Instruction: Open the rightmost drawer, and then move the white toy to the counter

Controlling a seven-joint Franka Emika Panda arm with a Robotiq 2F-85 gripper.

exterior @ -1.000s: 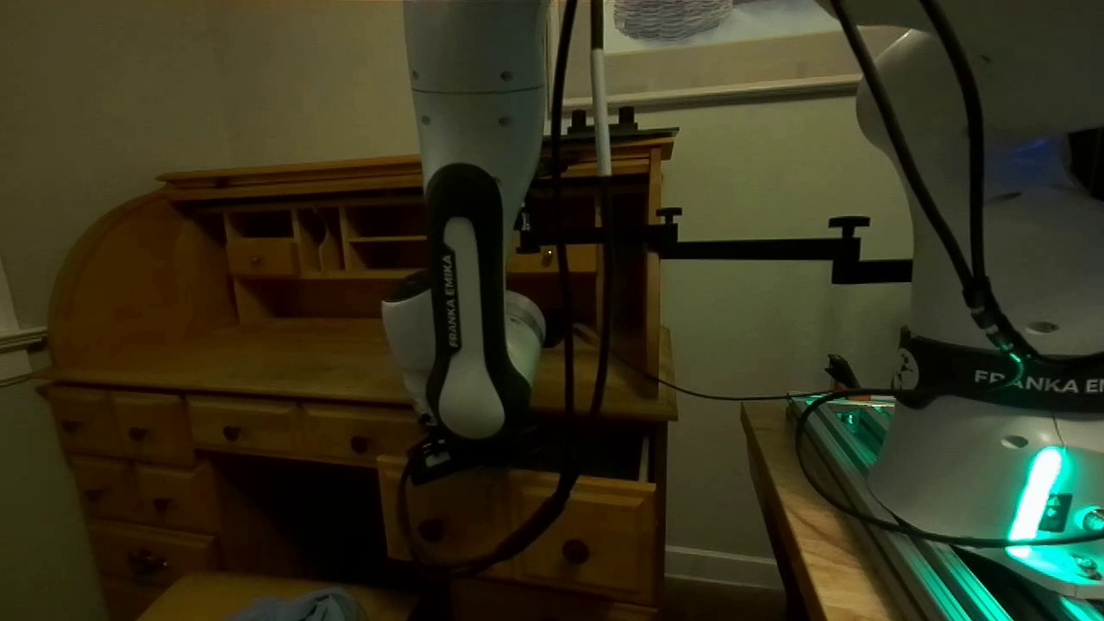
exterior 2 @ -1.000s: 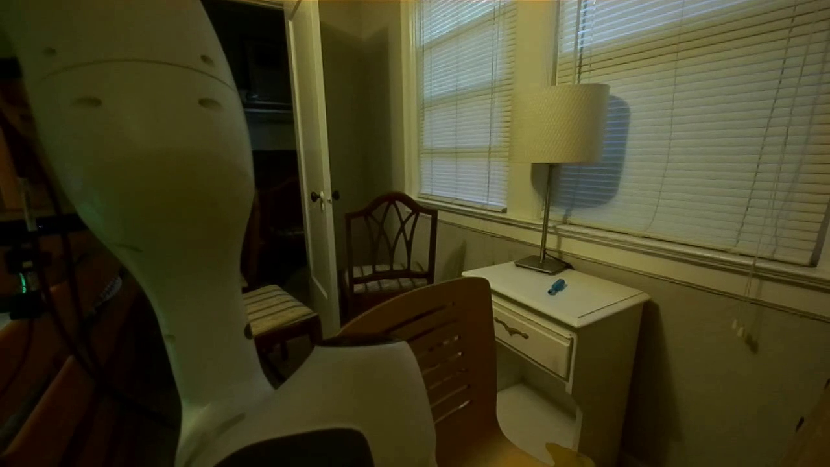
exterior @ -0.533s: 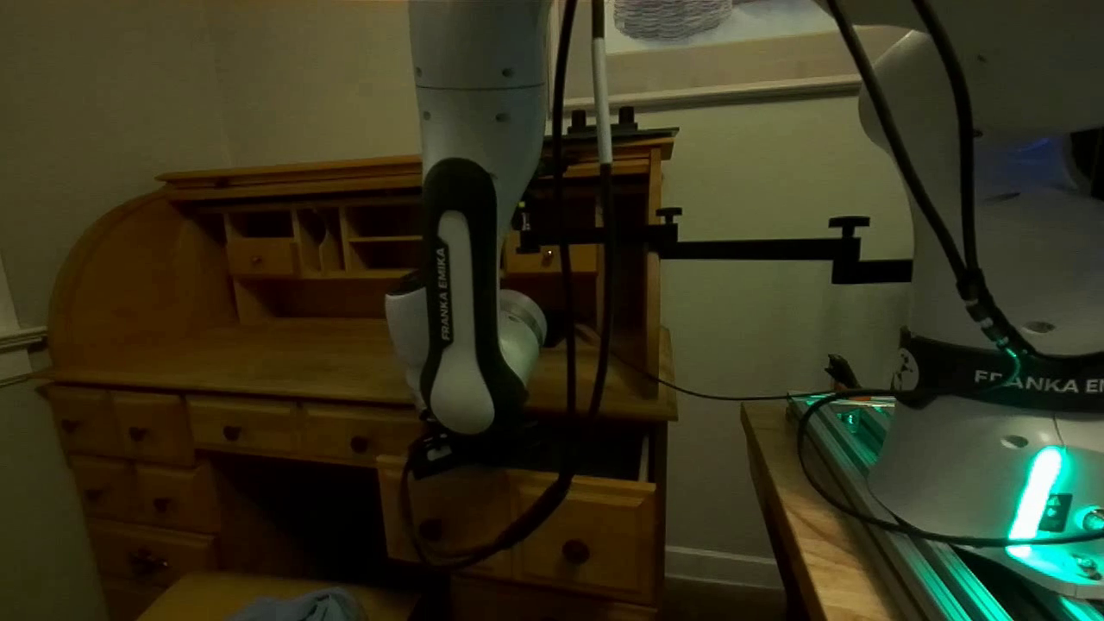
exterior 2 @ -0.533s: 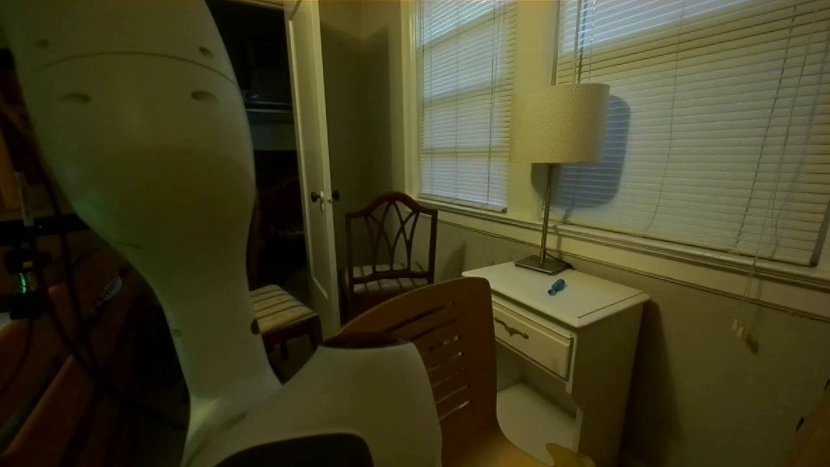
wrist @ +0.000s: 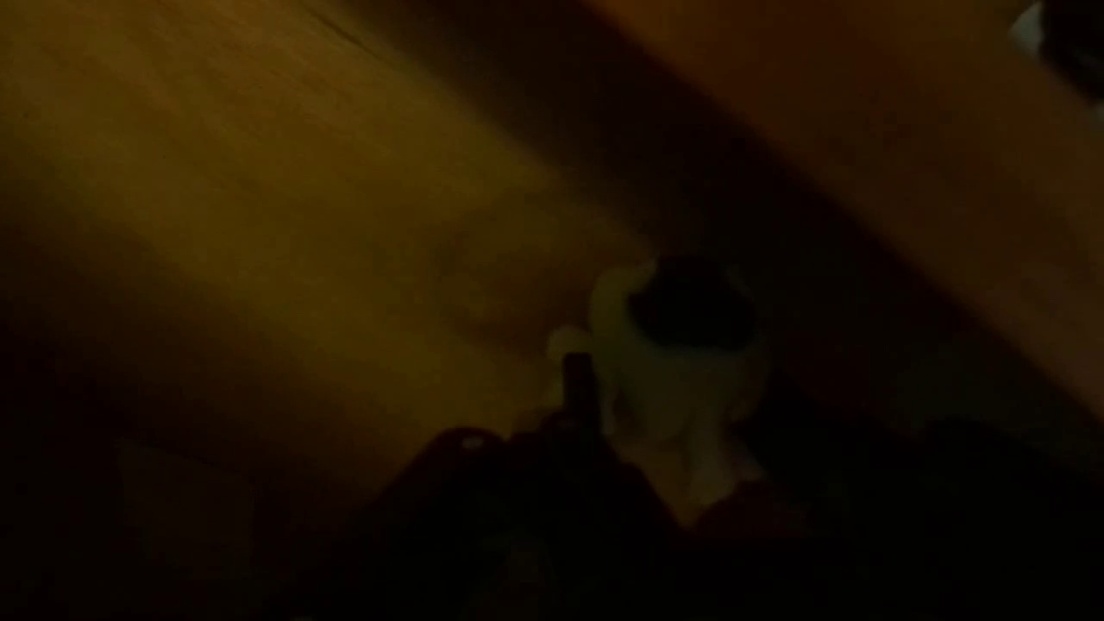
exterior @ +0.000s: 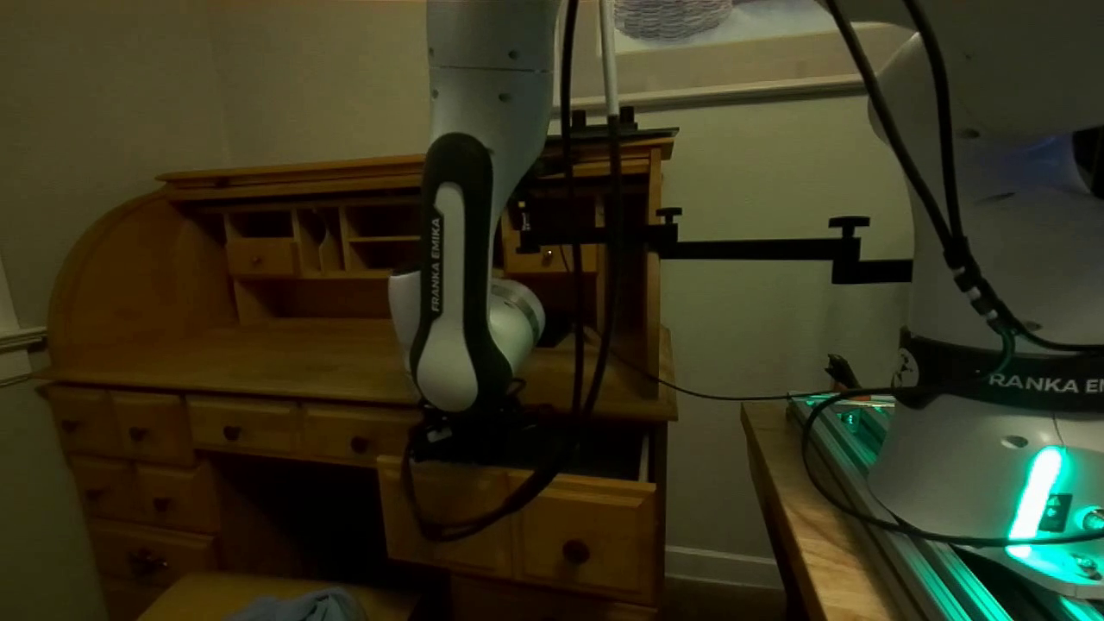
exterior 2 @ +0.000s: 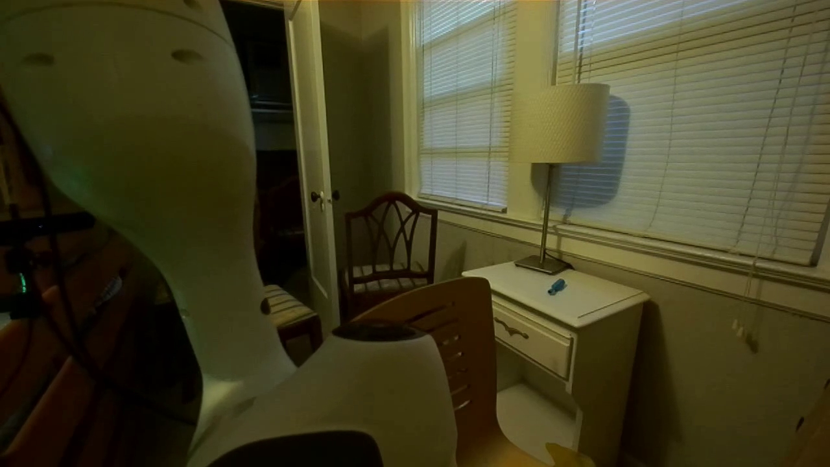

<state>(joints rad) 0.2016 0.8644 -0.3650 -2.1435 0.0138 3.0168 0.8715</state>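
In both exterior views the arm (exterior: 457, 285) has come up over the last second, and in the first its dark lower end now shows just above the front edge of the drawer (exterior: 561, 517). The drawer hasn't budged: it juts well out from the desk (exterior: 116, 285), so I'd call the opening done and the carry begun, or about to begin.

The toy (wrist: 677, 392) is right at the gripper (wrist: 582, 371) in the wrist view. One dark finger (wrist: 580, 392) crosses its edge, with pale bits on either side. It's so dim there that I can't make out whether the grip has closed on it or only lies against it; the rise makes me lean towards held. The exterior views don't show the toy, so whether it hangs free or rests on wood I can't say. What's left, I think, is to bring it up past the desk's edge and set it on the counter (exterior: 259, 354), where a thin pinch could slip if it bumps.

The desk is honey-coloured wood, the drawer front framed in two panels, with a round dark knob (exterior: 576, 552). The counter looks wide and smooth. The toy is plump and rounded with a dark patch, probably soft enough to squash. The arm is smooth white shell banded in black, and a black cable (exterior: 539, 487) loops across the drawer front.
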